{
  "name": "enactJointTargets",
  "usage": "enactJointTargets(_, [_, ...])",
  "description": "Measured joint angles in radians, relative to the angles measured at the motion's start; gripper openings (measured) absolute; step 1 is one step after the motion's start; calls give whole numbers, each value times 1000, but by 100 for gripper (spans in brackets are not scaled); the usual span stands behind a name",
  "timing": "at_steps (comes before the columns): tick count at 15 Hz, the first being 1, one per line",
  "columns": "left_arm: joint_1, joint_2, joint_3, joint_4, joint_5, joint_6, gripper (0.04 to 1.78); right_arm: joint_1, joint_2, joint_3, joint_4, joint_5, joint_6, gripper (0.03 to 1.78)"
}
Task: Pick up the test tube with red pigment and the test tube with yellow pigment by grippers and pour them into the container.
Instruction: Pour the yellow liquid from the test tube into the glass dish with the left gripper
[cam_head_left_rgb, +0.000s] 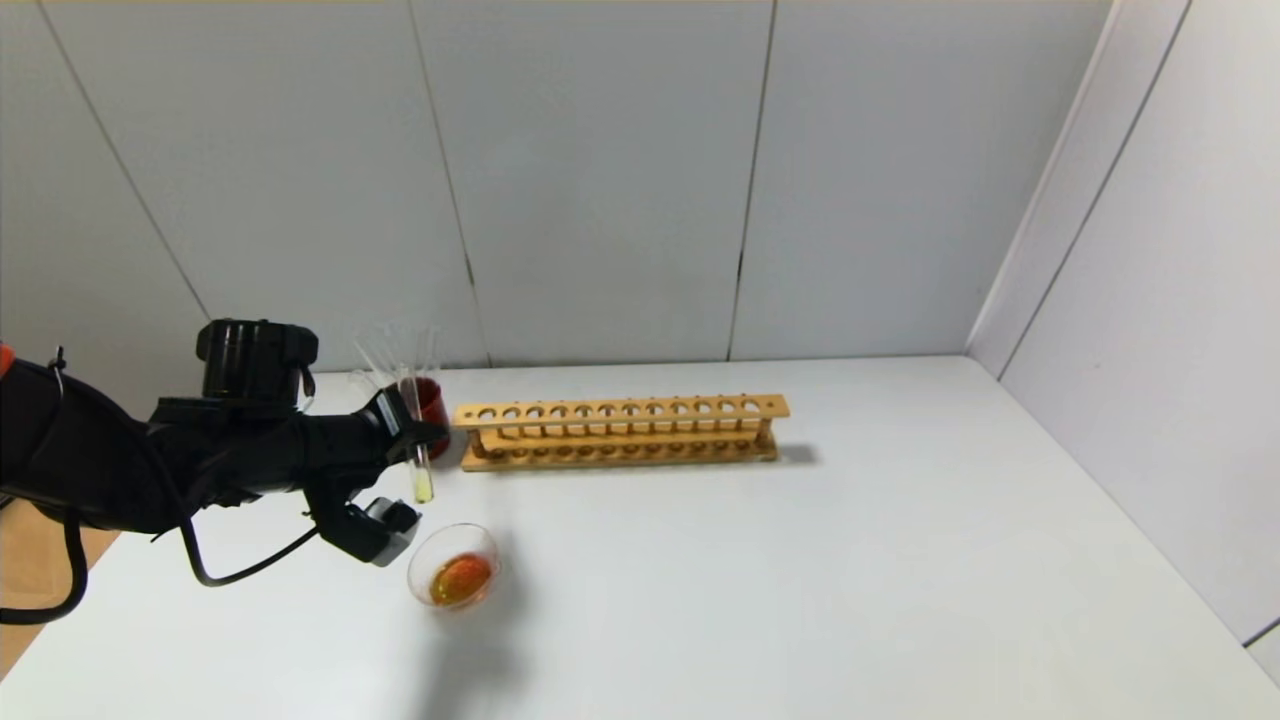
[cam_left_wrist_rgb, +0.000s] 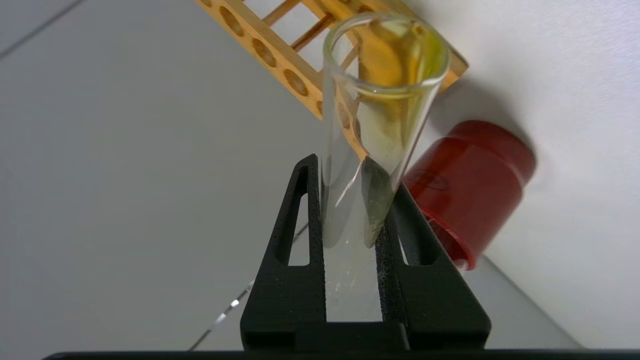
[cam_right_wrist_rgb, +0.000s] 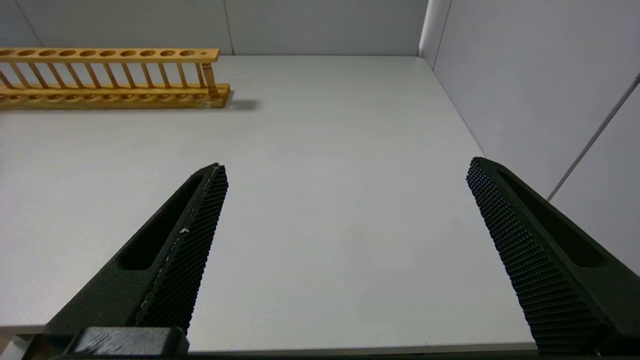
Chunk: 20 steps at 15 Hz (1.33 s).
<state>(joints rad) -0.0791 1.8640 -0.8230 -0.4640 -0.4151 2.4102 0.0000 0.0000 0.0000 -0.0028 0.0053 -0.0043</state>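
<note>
At the left end of the white table, the left gripper is clamped on the test tube with yellow pigment, held upside down with its long axis vertical and the yellow liquid at the open mouth; the container, holding orange-red liquid, sits just below and slightly forward, and the pour has likely already been made. The right gripper rests wide apart, empty, well off; dark red cup, wooden rack and grey wall panels stand behind.
</note>
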Motion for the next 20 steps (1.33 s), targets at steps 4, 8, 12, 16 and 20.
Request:
enactJointTargets(4, [-39,0,-11,0,-1,40,33,0,0,0,0,0,0,175])
enactJointTargets(8, [-45,-7,-14,1,-1,91,33,0,0,0,0,0,0,175])
enactJointTargets(12, [-44,-11,-14,0,3,109,33,0,0,0,0,0,0,175])
enactJointTargets(16, [-43,-13,-51,5,-2,195,33,0,0,0,0,0,0,175])
enactJointTargets(20, [-46,-17,-61,3,-2,228,33,0,0,0,0,0,0,175])
